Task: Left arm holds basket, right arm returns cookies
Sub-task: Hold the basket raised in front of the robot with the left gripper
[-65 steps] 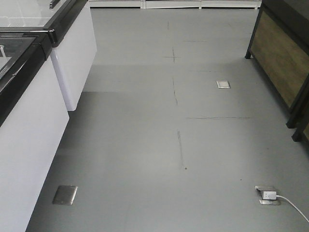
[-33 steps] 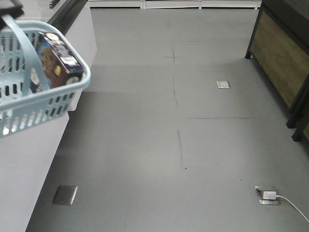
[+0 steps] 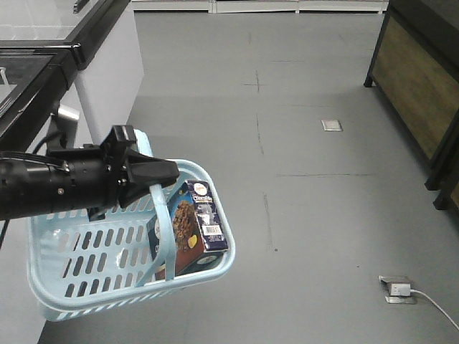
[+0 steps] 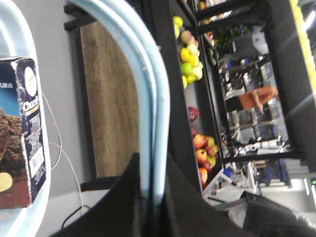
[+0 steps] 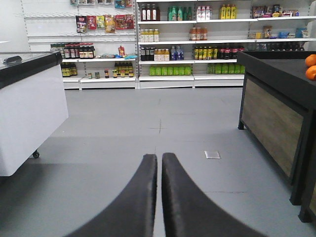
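Observation:
The left arm [image 3: 57,186] reaches in from the left of the front view. Its gripper [image 3: 163,174] is shut on the hoop handle [image 3: 165,226] of the light blue basket [image 3: 93,290], which hangs above the floor. The cookies [image 3: 195,223], a dark navy box, stand tilted in the basket's right end. In the left wrist view the handle [image 4: 148,89] runs up from between the black jaws of the gripper [image 4: 152,165], and the cookies [image 4: 22,133] lie at the left edge. The right gripper [image 5: 159,157] is shut on nothing, pointing across the open floor.
White freezer cabinets [image 3: 107,79] line the left side. A wood-panelled black display stand [image 3: 416,86] is at the right, with fruit [image 4: 190,54] on it. A floor socket with a white plug and cable [image 3: 396,289] sits at the lower right. Stocked shelves [image 5: 197,39] fill the far wall.
One second ago no basket was in the front view. Half a second ago it was high at the left. Now the left arm holds it lower and further right.

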You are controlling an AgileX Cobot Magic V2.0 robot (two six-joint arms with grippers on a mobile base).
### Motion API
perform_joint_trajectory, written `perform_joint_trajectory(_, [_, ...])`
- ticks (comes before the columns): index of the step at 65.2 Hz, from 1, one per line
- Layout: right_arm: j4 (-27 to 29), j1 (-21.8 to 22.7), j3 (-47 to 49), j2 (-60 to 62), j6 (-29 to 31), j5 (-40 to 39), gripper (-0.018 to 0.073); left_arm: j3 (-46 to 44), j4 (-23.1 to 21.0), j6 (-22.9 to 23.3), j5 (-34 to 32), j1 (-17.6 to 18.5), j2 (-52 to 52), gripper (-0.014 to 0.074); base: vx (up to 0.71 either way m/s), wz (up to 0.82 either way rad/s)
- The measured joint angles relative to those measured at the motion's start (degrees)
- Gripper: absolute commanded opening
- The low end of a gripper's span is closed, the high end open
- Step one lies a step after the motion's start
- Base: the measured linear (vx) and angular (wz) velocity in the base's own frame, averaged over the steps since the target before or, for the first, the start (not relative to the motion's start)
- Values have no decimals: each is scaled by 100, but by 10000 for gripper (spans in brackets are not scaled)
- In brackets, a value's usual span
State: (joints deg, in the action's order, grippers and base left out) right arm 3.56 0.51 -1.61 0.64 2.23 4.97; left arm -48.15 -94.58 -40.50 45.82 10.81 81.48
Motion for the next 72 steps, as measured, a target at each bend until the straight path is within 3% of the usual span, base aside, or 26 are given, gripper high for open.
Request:
perform_joint_trajectory(19, [0, 0, 0, 0, 0, 0, -10, 33, -92, -208, -360, 993, 0, -4, 0, 0])
perform_joint_trajectory(30, [0, 0, 0, 0, 0, 0, -10, 33, -116, -208, -319, 1330, 17, -4, 0, 0])
perform_joint_trajectory(72, [0, 0, 0, 0, 0, 0, -10, -72, -94, -250, 404, 1454, 147, -4, 0, 0])
